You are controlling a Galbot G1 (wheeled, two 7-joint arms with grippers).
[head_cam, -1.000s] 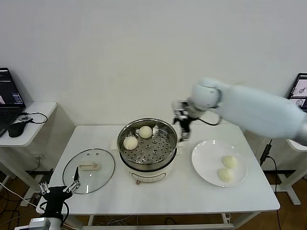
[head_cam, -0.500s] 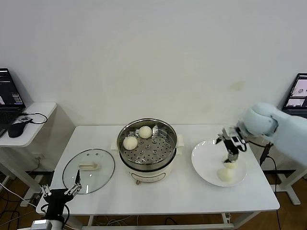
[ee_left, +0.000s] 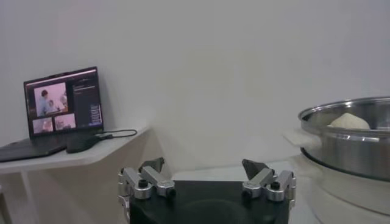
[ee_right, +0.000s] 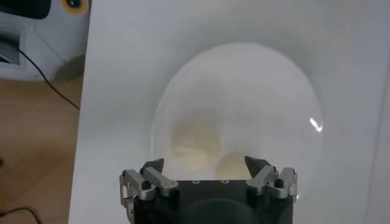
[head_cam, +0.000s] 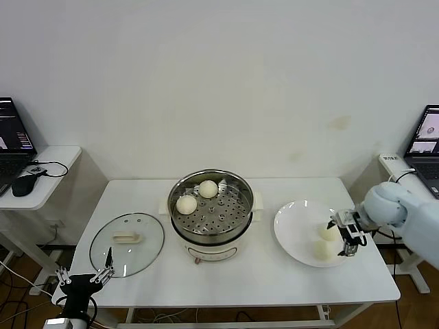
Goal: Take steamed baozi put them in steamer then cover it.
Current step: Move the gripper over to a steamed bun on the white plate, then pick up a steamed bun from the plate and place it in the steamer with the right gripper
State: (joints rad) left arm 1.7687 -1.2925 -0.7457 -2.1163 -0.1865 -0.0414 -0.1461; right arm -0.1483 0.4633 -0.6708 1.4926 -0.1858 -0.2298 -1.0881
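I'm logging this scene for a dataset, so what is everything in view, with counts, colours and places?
steamed baozi: four, cream-white; two in the steamer, two on the plate
steamer: one, shiny steel basket on a cream-white base, table centre
cover: one, clear glass with a cream handle, flat on the table to the steamer's left
plate: one, white, right part of the table
table: one, white
side desks: two, white, far left and far right, the left one carrying a laptop and a dark mouse
second laptop: one, at the right edge
left claw: open, low by the table's front left corner
right claw: open, over the plate at the two buns
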